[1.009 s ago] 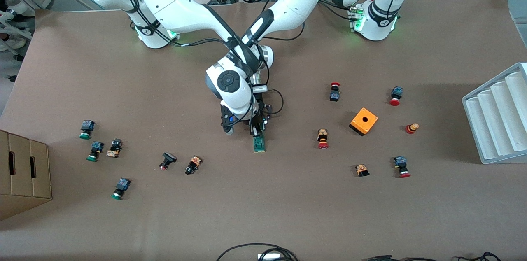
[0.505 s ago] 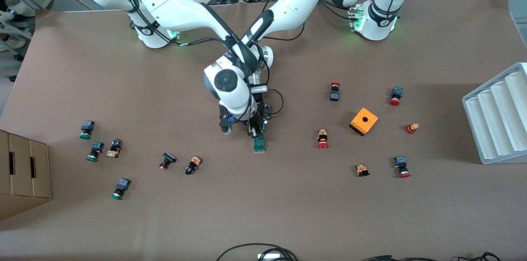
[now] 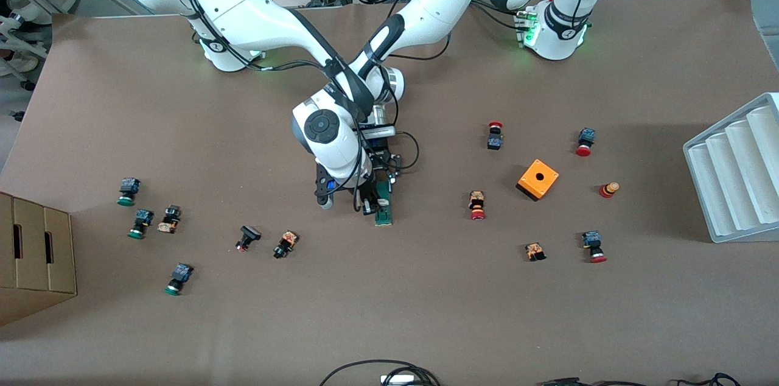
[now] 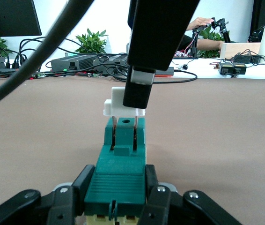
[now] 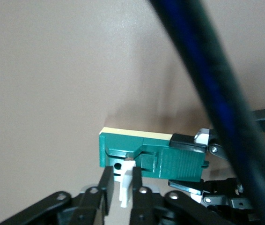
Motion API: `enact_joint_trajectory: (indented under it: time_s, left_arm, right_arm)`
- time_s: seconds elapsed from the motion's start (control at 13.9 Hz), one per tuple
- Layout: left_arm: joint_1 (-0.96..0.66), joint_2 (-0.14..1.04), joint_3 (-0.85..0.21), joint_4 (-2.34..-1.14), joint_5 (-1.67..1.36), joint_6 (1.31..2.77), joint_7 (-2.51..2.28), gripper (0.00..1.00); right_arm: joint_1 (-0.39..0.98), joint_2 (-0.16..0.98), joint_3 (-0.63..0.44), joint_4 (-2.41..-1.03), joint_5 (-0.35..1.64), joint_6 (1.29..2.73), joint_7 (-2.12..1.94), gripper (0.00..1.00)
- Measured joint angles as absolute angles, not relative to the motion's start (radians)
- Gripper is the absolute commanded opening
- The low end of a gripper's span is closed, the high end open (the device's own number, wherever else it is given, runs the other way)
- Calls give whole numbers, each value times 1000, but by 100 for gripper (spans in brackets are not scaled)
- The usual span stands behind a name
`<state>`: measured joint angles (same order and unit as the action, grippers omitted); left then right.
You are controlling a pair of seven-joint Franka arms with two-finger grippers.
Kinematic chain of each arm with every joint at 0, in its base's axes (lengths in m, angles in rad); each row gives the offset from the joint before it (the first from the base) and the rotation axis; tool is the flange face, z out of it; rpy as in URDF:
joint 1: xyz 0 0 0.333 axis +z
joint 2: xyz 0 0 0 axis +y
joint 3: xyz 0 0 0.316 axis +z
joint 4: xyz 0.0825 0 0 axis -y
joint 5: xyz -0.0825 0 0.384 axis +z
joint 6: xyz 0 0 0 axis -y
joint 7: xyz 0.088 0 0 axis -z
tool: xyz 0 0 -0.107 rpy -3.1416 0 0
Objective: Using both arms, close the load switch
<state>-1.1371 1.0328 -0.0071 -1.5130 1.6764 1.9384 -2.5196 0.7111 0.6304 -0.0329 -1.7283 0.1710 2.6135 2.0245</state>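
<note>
No legible brand, label or writing on any part. Desk [image 3: 426, 313]: matte brown covering, faintly fibrous.

Narrow flat green plastic load switch [image 3: 384, 213] lies mid-desk, with a cream base layer and ribbed moulded top [image 4: 115, 180]. A small white plastic sliding block [image 4: 118, 106] stands above its slotted end.

Right end effector [image 5: 119, 187], black, matte, is over the end of the switch nearer the front camera. Its fingers [image 5: 106, 187] are closed narrowly on the white block [image 5: 127, 180], one pad on each side.

Left end effector [image 4: 115, 192], black, with screw-fastened pads, grips the ribbed end of the switch body, the end farther from the front camera. Fingers [image 4: 84, 180] are pressed against both long sides.

Both white jointed arms cross above the switch in the front view.

Orange square box with a round hole [image 3: 538, 179] sits toward the left arm's end of the desk, well apart from the switch.
</note>
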Motion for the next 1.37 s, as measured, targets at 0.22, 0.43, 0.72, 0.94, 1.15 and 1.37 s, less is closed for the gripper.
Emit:
enact_joint_trajectory:
  time_s: [0.22, 0.43, 0.72, 0.94, 1.15, 1.37]
  left_arm:
    - [-1137, 1033, -7, -1513, 1676, 1938, -2520, 41]
    - [-1137, 1033, -7, -1513, 1677, 1938, -2520, 41]
    - [-1138, 1034, -8, -1516, 1686, 1934, -2520, 41]
    - [-1138, 1035, -8, -1516, 1687, 1933, -2520, 41]
    - [-1138, 1035, -8, -1516, 1688, 1933, -2520, 41]
    - [-1138, 1035, -8, -1516, 1688, 1933, -2520, 41]
  right_arm:
    - [710, 640, -38, -1712, 171, 2614, 2024, 20]
    - [706, 669, -43, -1660, 171, 2615, 2026, 20]
    - [702, 709, -44, -1608, 171, 2616, 2029, 20]
    - [702, 731, -44, -1589, 171, 2618, 2031, 20]
    - [701, 748, -44, -1575, 170, 2619, 2033, 20]
    - [701, 768, -46, -1557, 170, 2619, 2034, 20]
